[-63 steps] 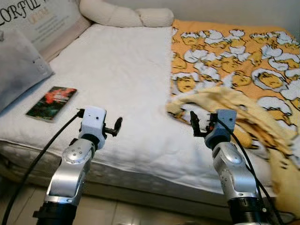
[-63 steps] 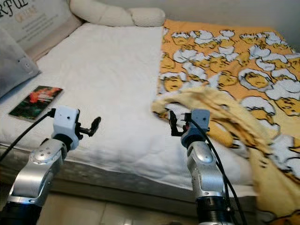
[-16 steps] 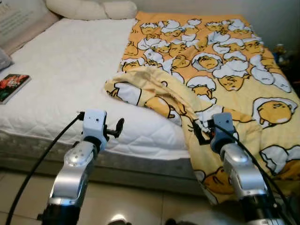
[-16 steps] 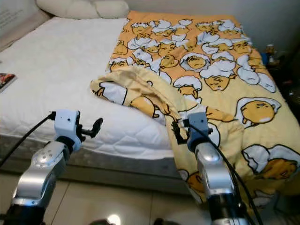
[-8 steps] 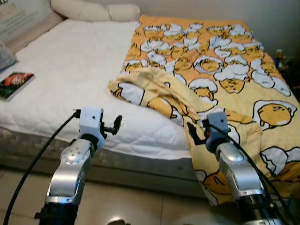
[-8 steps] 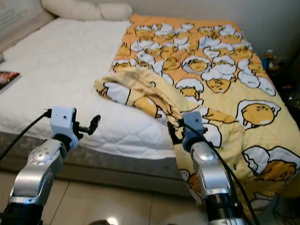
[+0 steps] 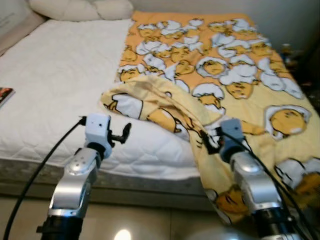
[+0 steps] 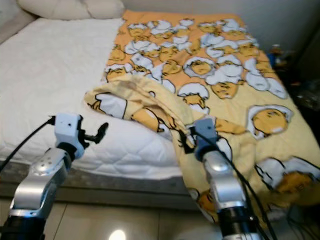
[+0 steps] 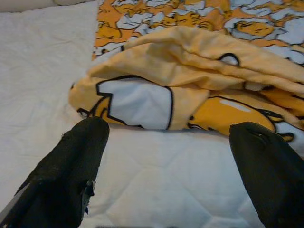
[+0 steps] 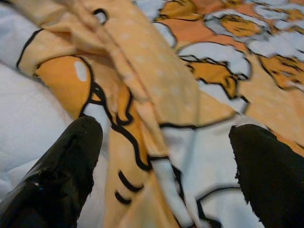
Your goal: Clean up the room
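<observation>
We've shifted right along the bed [image 7: 60,95] over the last few seconds: the book [image 7: 4,93] that sat well in frame is now at the far left edge, and the blanket [image 7: 225,65] fills the centre and right. Arm poses look unchanged against the body, so that's camera/base motion, not the things moving. Means we're now squared up on the blanket, which we judge is the next cleanup item. Left gripper [image 7: 121,135] hovers over bare mattress just short of the folded-back corner, fingers [image 9: 76,161] wide apart, nothing held. Right gripper [image 7: 209,141] sits at the bunched ridge near the bed's front edge, fingers [image 10: 66,156] also spread, cloth between them but not pinched. Blanket: yellow-orange cartoon print, laid flat over the right half of the bed, its left lower corner flipped back into a thick rumpled fold showing the pale underside, lower edge spilling off the front toward the floor. Soft, will drag and bunch; likely needs both grippers on the fold to spread it.
</observation>
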